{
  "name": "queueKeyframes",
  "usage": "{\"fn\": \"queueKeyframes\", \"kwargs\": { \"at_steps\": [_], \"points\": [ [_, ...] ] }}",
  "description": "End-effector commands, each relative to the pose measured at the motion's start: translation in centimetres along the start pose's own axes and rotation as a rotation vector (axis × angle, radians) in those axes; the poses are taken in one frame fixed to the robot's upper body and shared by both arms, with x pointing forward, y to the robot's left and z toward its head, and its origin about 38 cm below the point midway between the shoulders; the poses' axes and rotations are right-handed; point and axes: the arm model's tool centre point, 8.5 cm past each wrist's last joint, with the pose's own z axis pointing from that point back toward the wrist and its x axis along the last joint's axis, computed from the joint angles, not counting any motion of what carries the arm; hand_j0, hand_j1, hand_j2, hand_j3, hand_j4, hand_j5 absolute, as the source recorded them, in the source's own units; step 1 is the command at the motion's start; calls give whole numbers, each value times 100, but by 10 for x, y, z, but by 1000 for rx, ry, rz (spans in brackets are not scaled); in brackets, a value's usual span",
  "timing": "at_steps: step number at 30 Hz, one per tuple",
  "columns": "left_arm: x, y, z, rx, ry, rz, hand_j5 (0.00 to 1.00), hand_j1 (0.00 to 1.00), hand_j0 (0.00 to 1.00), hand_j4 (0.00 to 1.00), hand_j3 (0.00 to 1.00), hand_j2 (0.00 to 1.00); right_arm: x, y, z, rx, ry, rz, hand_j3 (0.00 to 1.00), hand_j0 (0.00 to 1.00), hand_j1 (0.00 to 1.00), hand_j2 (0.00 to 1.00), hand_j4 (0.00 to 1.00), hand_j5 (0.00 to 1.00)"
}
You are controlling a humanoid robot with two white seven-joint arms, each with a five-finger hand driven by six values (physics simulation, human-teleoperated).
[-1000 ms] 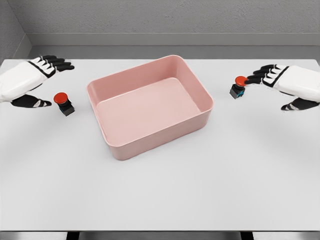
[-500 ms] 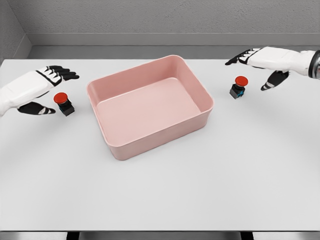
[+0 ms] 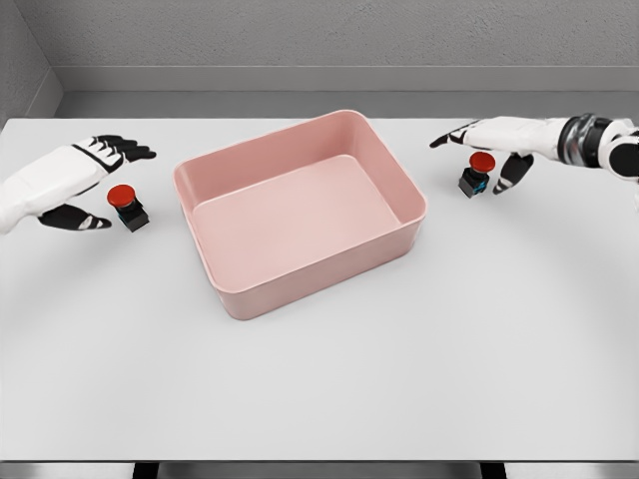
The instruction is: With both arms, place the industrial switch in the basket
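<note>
I have two industrial switches on the white surface point(image 3: 319, 389), one either side of the pink basket point(image 3: 300, 210). My left hand point(image 3: 70, 180) brackets the left switch point(image 3: 126, 207), fingers wide, nothing held. My right hand point(image 3: 494, 145) hovers over the right switch point(image 3: 476, 175), fingers spread, thumb just beside it. To grip well, I'd lower each palm until thumb and fingers straddle the black body below the red cap, then close evenly.

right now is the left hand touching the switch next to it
Apart. The head view shows bare table between the left hand and the left switch: the open hand's fingers sit behind it and its thumb to the side.
</note>
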Motion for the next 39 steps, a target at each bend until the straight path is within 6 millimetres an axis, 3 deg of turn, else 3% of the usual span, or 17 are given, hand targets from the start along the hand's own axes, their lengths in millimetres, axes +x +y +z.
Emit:
{"fn": "queueKeyframes", "kwargs": {
  "at_steps": [1,12,15,21,28,39],
  "points": [
    [-3,-5,-1,-3,12,14,100,100,100,100,100,100,-4,10,-8,16,23,-22,99,99,99,99,99,99],
    [-4,-20,-18,-28,16,34,100,100,100,100,100,100,-13,6,-12,1,70,-36,94,94,94,94,94,94],
    [-6,-18,-19,-29,18,31,100,100,100,100,100,100,-11,6,-13,3,66,-34,83,83,83,83,83,83],
    [-12,-17,-19,-31,35,36,100,100,100,100,100,100,-8,10,-17,19,63,-23,78,78,78,78,78,78],
    [-25,-25,-17,-41,78,62,98,98,98,98,98,98,-8,11,-18,23,63,-22,61,61,61,61,61,61],
    [-33,-32,-17,-63,107,86,89,89,89,89,89,89,-6,8,-18,22,59,-11,51,51,51,51,51,51]
  ]
}}
